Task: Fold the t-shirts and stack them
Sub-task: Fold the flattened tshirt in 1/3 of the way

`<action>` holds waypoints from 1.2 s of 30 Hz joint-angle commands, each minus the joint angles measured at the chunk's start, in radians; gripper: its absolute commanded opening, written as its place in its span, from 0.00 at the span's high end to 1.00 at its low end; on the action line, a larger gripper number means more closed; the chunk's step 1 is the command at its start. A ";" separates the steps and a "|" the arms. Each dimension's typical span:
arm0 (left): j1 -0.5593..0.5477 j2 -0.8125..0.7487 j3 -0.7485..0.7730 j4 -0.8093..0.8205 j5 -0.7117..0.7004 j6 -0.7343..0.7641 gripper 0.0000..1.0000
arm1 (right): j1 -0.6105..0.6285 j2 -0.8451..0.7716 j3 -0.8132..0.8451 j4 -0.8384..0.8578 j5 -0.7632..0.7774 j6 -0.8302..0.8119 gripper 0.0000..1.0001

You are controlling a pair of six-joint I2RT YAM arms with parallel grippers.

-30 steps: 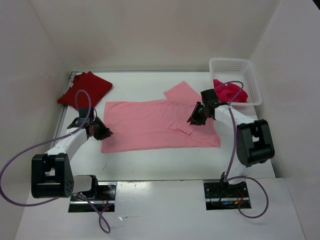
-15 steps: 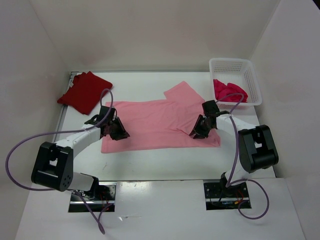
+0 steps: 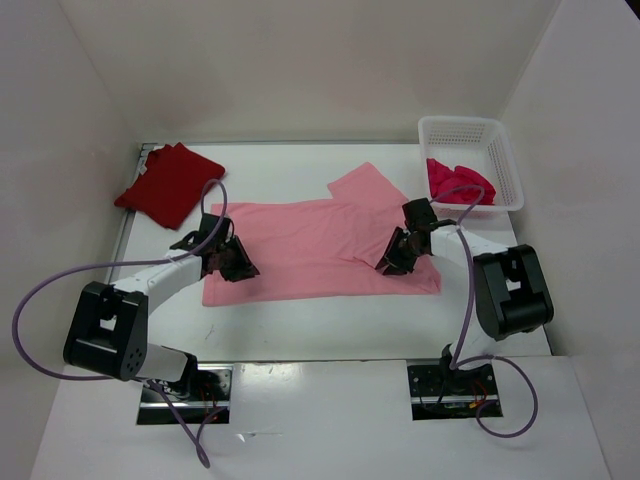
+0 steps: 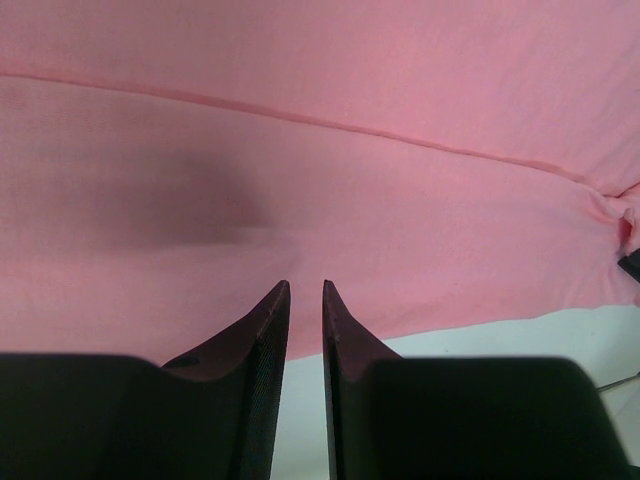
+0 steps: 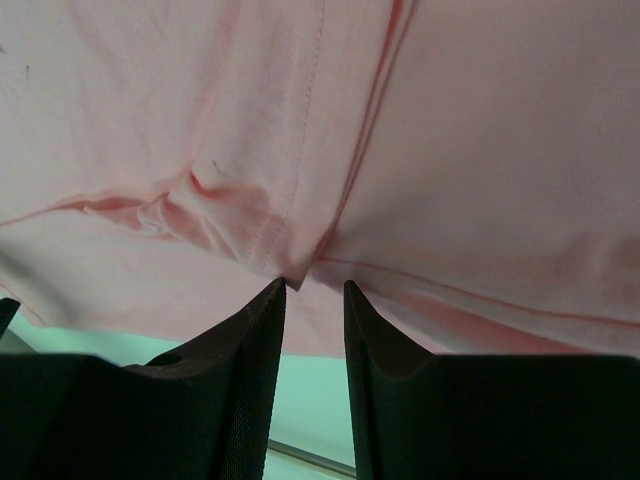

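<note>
The light pink t-shirt [image 3: 310, 245] lies spread flat mid-table, with one sleeve pointing to the far side. My left gripper [image 3: 240, 265] is low over its near left edge. In the left wrist view, its jaws [image 4: 305, 285] stand a narrow gap apart with no cloth between them, tips over the pink cloth [image 4: 320, 150]. My right gripper [image 3: 390, 262] is low over the near right sleeve. Its jaws [image 5: 314, 285] are apart, and the sleeve's corner [image 5: 300, 275] touches the left tip. The dark red t-shirt [image 3: 168, 185] lies folded at the far left. The crimson t-shirt [image 3: 458, 182] lies bunched in the basket.
The white mesh basket [image 3: 505, 160] stands at the far right corner. White walls close in the table [image 3: 320, 320] on three sides. A metal strip runs along the table's left edge [image 3: 125, 235]. Purple cables loop from both arms.
The left gripper swung right from beside the shirt onto its near left edge, then held. The right gripper came down and toward the near side, onto the sleeve.
</note>
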 commanded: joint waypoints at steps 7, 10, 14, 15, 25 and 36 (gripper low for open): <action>-0.002 -0.005 -0.025 0.028 0.011 -0.022 0.73 | 0.009 0.074 0.084 0.078 -0.011 -0.018 0.68; -0.002 -0.005 -0.034 0.028 0.011 -0.022 0.73 | 0.009 0.083 0.084 0.078 -0.011 -0.018 0.75; -0.002 -0.005 -0.034 0.028 0.002 -0.022 0.73 | 0.009 0.103 0.117 0.078 -0.011 -0.018 0.88; -0.002 -0.005 -0.034 0.028 0.002 -0.022 0.73 | 0.009 0.103 0.117 0.069 -0.011 -0.027 0.91; -0.002 -0.015 -0.044 0.038 -0.007 -0.031 0.73 | 0.075 0.204 0.296 0.026 0.008 -0.036 0.99; -0.002 -0.045 -0.034 0.019 -0.016 -0.031 0.69 | 0.146 0.328 0.486 -0.012 0.067 -0.036 0.69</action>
